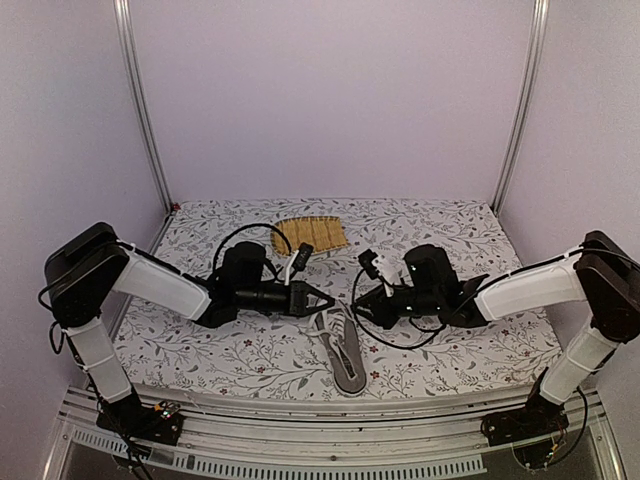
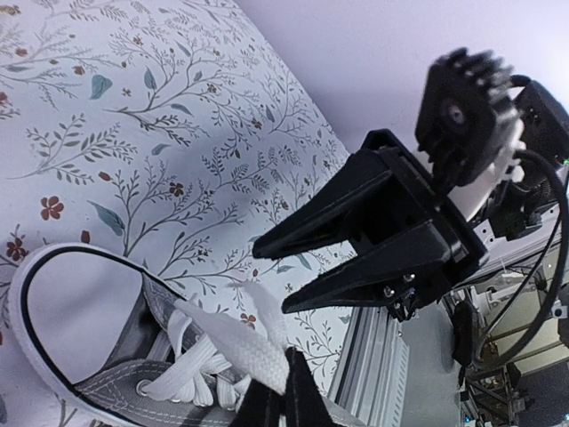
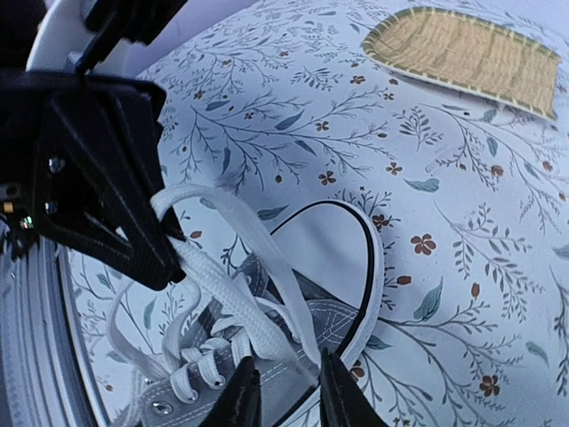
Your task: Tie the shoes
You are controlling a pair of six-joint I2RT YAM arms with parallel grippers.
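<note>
**Left tool pinching the lace, right tool spread above the sneaker**

Closest to your left wrist camera, the two dark fingertips are pressing together on a flat white lace. That lace is rising from the eyelet rows of the grey canvas sneaker just below. The white toe cap with its black outline is showing to the left of the laces in that view. Across from you, the right tool is hanging with its jaws parted. Both of its tips are pointing toward the pinched lace but are not touching it.

In your right wrist camera, the right tool's fingers are standing apart, with the sneaker's grey side and white sole lying beneath the gap. Two strands of lace are running from the left tool's tip down toward the shoe. The longer strand is ending just above that gap, and these views are not showing whether it is reaching between the fingers. More lace is lying loose beside the eyelets.

From overhead, the sneaker is lying on the floral-patterned table near its front edge, between your two arms. The tools are facing each other just above the shoe's far end. Your yellow bamboo mat is lying flat farther back on the table, well apart from the shoe.
</note>
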